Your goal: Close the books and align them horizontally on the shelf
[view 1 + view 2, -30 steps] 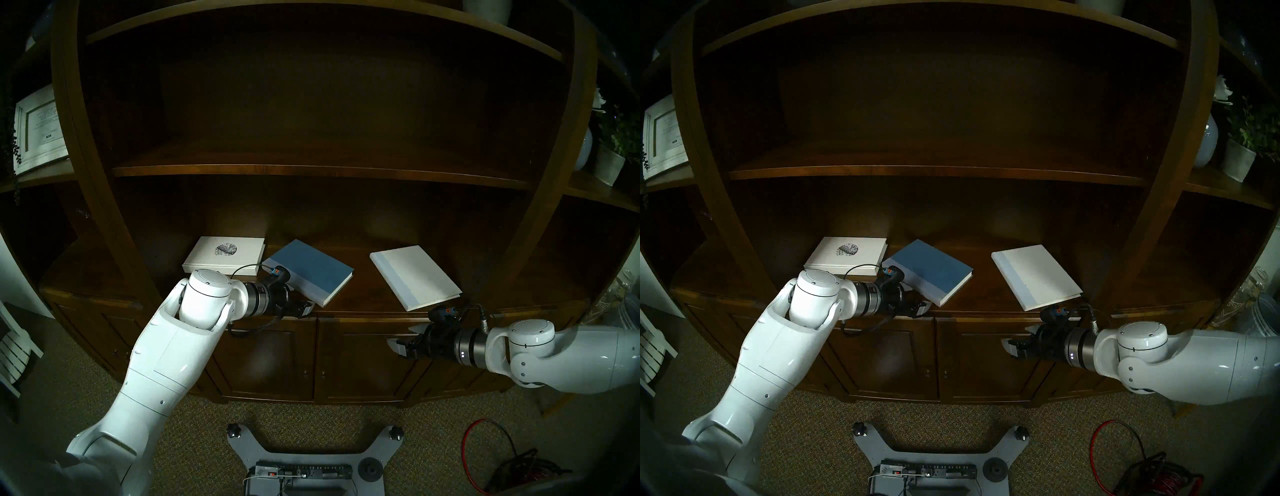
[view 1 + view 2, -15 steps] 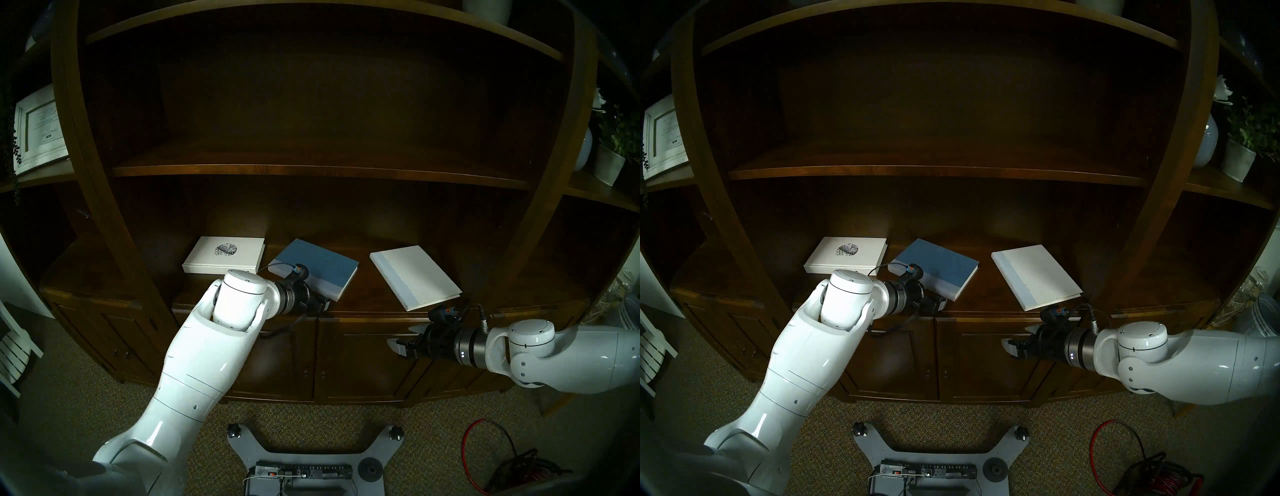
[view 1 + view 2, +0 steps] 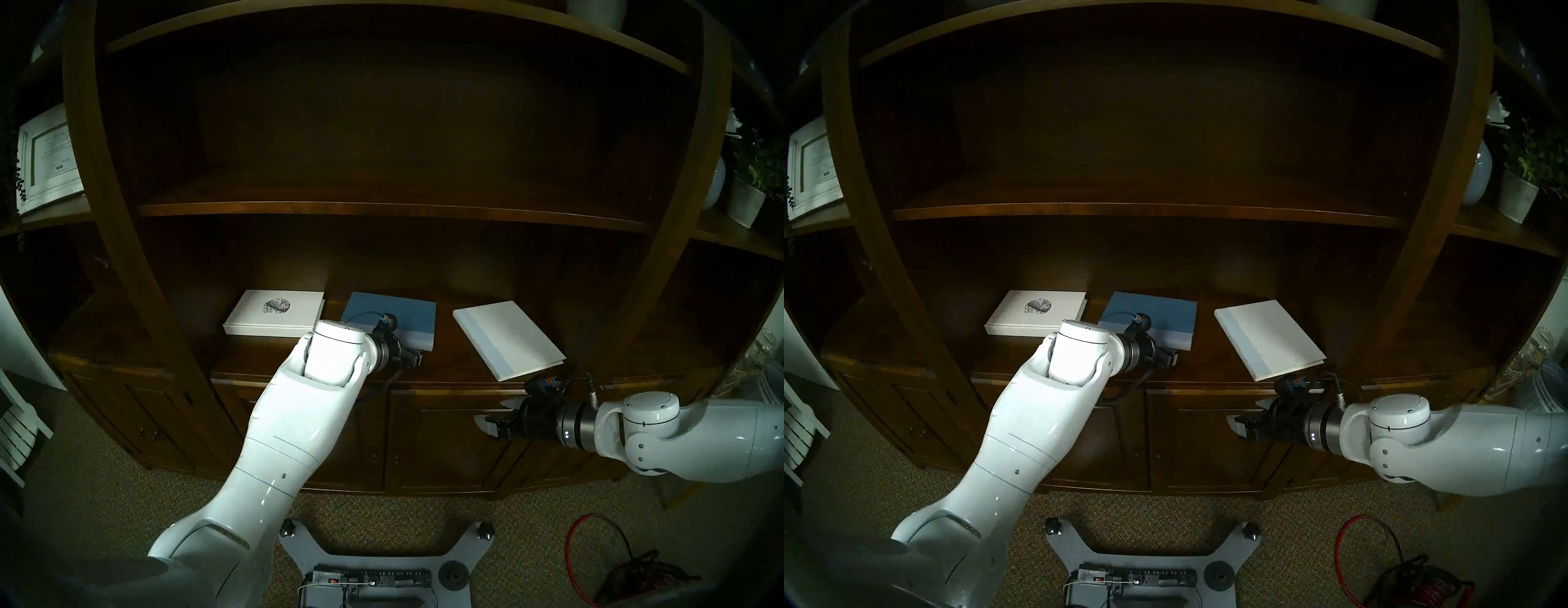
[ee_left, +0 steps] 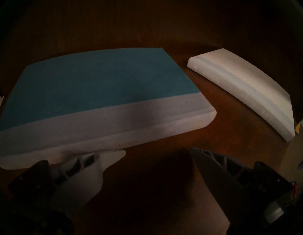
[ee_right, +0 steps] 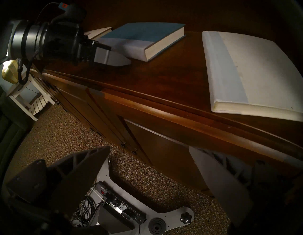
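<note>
While the dim shelf is carrying three closed books, the left end effector, fingers spread, is touching the blue book, its emblem neighbour almost fully in view.

Three books side by side on the shelf

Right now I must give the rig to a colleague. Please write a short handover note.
Left hand: open, one finger against the blue book's pale spine, holding nothing.
Right hand: open, empty, in front of the cabinet doors, below the shelf edge.
Done: all three books are closed; the emblem book and the blue book lie square, side by side.
Left: the white book lies askew near the front edge; turn it into line.
</note>
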`<state>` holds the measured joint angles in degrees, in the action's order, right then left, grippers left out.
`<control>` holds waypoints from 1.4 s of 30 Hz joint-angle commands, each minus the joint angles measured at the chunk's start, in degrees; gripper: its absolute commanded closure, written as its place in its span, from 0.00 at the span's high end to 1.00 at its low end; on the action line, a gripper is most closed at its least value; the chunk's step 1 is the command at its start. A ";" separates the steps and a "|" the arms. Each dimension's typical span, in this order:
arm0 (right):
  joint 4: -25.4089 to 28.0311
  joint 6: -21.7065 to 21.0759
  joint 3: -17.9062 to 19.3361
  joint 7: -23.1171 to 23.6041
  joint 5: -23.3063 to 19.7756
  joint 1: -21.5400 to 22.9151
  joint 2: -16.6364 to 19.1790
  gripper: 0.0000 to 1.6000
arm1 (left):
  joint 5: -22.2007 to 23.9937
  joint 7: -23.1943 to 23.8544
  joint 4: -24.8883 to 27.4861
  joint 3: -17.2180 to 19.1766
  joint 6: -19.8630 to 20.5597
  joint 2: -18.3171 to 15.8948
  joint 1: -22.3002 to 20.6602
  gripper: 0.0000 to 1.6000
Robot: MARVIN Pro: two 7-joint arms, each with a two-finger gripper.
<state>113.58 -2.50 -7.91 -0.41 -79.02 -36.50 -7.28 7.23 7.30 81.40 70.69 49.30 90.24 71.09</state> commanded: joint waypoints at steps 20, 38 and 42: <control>0.08 0.31 0.95 -0.03 0.02 1.01 -0.05 1.00 | 3.13 -0.47 3.36 5.92 5.19 -0.60 -0.66 1.00; 0.04 0.28 0.38 -0.04 0.05 0.90 -0.06 1.00 | 6.23 6.35 16.62 14.63 5.47 -11.18 4.90 1.00; 0.03 0.29 0.29 -0.04 0.05 0.93 -0.06 1.00 | 6.62 7.94 18.98 17.44 5.03 -14.21 6.91 1.00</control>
<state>113.56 -2.51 -8.53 -0.41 -79.00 -36.51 -7.28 12.90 12.44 94.53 84.01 55.18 81.83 76.79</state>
